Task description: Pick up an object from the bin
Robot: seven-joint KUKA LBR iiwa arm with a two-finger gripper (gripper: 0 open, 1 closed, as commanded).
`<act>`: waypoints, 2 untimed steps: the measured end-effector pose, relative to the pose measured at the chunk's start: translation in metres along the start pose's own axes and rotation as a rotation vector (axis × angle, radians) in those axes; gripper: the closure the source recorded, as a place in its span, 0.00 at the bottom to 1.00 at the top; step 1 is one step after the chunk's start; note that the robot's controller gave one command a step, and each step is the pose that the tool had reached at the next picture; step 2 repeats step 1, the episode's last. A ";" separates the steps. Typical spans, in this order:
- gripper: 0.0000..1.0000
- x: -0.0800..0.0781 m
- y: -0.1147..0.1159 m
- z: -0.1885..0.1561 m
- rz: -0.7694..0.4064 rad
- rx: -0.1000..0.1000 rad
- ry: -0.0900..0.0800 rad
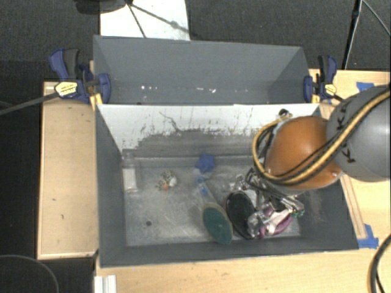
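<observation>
**Claw low in the bin's lower right corner, over a small heap**

Camera view: claw [267,214] is mine. It hangs under my orange wrist cover [299,151], low in the grey bin [183,72], at the lower right corner of its floor. My arm comes in over the bin's right edge, with yellow and black cables [292,174] looped round the cover. Released or clenched: cannot tell, the tip is lost in clutter and shadow.

Right at the claw:
- Black oval thing [239,212] lies flat, on the side of the claw toward the bin's left edge. It is either touching the claw or just under it; cannot tell which.
- Purple and white thing [278,223] looks tangled and its kind is unclear. It sits just beside the claw, toward the bin's right edge.
- Dark green oval thing [217,224] touches the black one on its far side, close to the bin's lower edge.

These three make the heap. I cannot tell which one the claw is on; the black oval looks nearest.

Rest of the floor, apart from the claw:
- Small blue lump [206,162] is at the foot of the back wall, about mid-floor.
- Thin blue bit [202,189] lies between that lump and the green oval.
- Small white and orange thing [166,180] is left of centre.
- Pale clear block [129,179] is near the bin's left edge.
</observation>
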State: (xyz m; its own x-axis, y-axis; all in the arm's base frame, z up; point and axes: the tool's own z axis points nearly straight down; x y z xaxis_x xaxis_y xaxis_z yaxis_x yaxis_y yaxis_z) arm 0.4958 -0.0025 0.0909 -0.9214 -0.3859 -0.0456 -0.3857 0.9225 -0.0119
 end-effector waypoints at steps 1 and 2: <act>1.00 -0.009 -0.013 -0.121 -0.198 -0.012 0.036; 1.00 -0.009 -0.013 -0.121 -0.198 -0.012 0.036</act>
